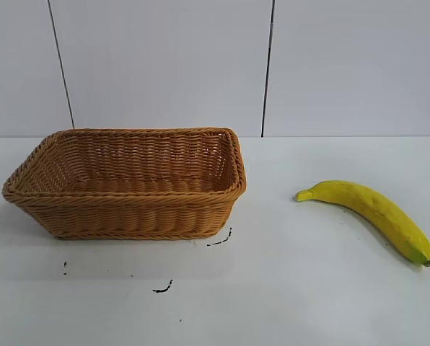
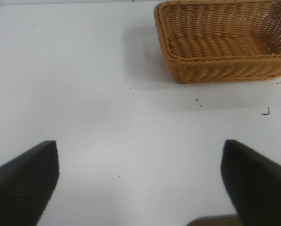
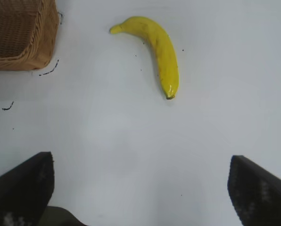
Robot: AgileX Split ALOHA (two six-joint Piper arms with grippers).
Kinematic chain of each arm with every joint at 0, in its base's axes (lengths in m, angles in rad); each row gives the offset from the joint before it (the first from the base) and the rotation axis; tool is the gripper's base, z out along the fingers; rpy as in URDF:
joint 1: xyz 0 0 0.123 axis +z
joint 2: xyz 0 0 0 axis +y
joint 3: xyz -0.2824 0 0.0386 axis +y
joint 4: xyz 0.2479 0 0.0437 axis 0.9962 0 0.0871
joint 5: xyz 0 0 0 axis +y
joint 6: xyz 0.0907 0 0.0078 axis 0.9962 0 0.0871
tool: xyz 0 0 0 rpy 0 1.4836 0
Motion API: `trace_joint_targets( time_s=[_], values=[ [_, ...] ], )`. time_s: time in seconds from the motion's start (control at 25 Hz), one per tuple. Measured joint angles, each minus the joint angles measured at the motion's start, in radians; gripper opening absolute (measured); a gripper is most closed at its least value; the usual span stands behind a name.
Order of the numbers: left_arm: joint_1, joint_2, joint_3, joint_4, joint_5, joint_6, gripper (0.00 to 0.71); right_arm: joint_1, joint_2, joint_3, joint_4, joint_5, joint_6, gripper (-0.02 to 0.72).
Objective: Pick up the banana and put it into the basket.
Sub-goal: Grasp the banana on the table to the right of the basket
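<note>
The yellow banana (image 1: 370, 213) lies flat on the white table at the right, its dark tip toward the front right. It also shows in the right wrist view (image 3: 158, 49). The tan wicker basket (image 1: 128, 180) stands empty at the left, and shows in the left wrist view (image 2: 225, 40) and partly in the right wrist view (image 3: 19, 35). Neither arm shows in the exterior view. My left gripper (image 2: 140, 155) is open and empty over bare table, away from the basket. My right gripper (image 3: 141, 167) is open and empty, well short of the banana.
The white table (image 1: 287, 288) carries a few small black marks (image 1: 163, 288) in front of the basket. A pale panelled wall (image 1: 164, 65) rises behind the table.
</note>
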Motion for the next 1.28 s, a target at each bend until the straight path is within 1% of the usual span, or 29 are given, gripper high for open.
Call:
trace_joint_targets(
  time_s=[0.16, 0.32, 0.48, 0.56, 0.68, 0.8, 0.88, 1.12, 1.28],
  values=[
    [0.000, 0.000, 0.000, 0.000, 0.000, 0.000, 0.693, 0.000, 0.178, -0.105, 0.000, 0.014, -0.063, 0.690],
    [0.000, 0.000, 0.000, 0.000, 0.000, 0.000, 0.693, 0.000, 0.333, -0.220, -0.006, 0.020, -0.162, 0.690],
    [0.000, 0.000, 0.000, 0.000, 0.000, 0.000, 0.693, 0.000, 0.464, -0.338, -0.008, 0.006, -0.219, 0.690],
    [0.000, 0.000, 0.000, 0.000, 0.000, 0.000, 0.693, 0.001, 0.517, -0.383, 0.000, 0.004, -0.249, 0.690],
    [0.000, 0.000, 0.000, 0.000, 0.000, 0.000, 0.693, 0.001, 0.587, -0.421, 0.027, -0.042, -0.288, 0.690],
    [0.000, 0.000, 0.000, 0.000, 0.000, 0.000, 0.693, 0.001, 0.646, -0.427, 0.035, -0.108, -0.309, 0.690],
    [0.000, 0.000, 0.000, 0.000, 0.000, 0.000, 0.693, 0.001, 0.688, -0.428, 0.038, -0.135, -0.312, 0.690],
    [0.000, 0.000, 0.000, 0.000, 0.000, 0.000, 0.693, 0.001, 0.835, -0.428, 0.041, -0.162, -0.312, 0.690],
    [0.000, 0.000, 0.000, 0.000, 0.000, 0.000, 0.693, 0.001, 0.925, -0.428, 0.041, -0.208, -0.312, 0.690]
  ],
)
